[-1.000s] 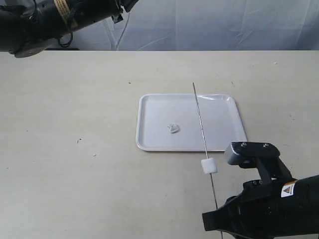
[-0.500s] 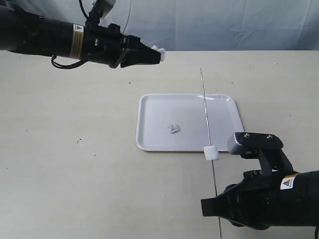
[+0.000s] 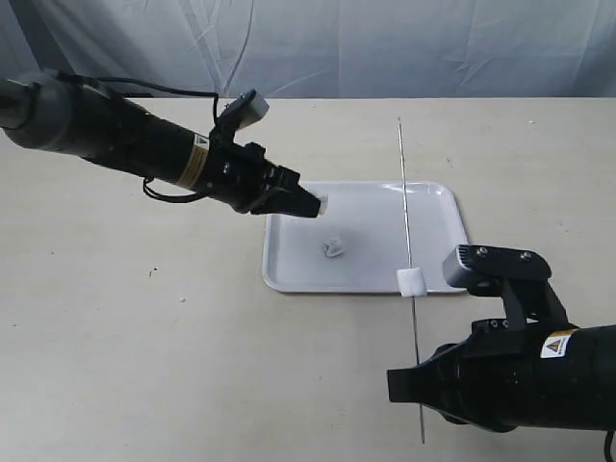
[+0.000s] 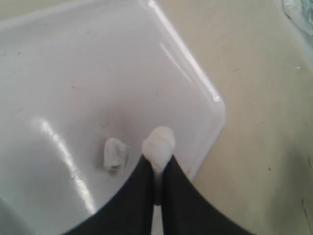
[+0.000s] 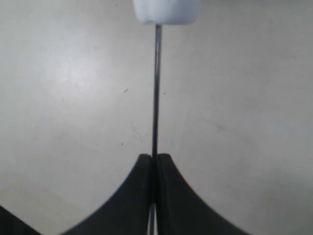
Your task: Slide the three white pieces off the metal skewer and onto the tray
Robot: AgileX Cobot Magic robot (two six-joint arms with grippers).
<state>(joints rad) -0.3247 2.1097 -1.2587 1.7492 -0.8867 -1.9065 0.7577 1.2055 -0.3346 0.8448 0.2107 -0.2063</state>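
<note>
Over tray [image 3: 366, 197]: L gripper [image 3: 310, 204] pinches one white piece [image 4: 158, 142]; R gripper [image 5: 153, 159] clamps skewer [image 3: 406, 212].
Risk: skewered piece [image 3: 411, 282] hangs near tray rim; pulled off there, it could drop on table [image 3: 144, 337].

Beige table [image 3: 144, 337]; white tray [image 3: 445, 241] lies flat on it, right of centre.

White tray [image 3: 366, 204], grey skewer [image 3: 405, 207], beige table [image 3: 144, 337], black left gripper [image 4: 157, 164] and right gripper [image 5: 154, 157]; each lump [image 3: 411, 282] white, one [image 3: 334, 248] perhaps greyish.
</note>
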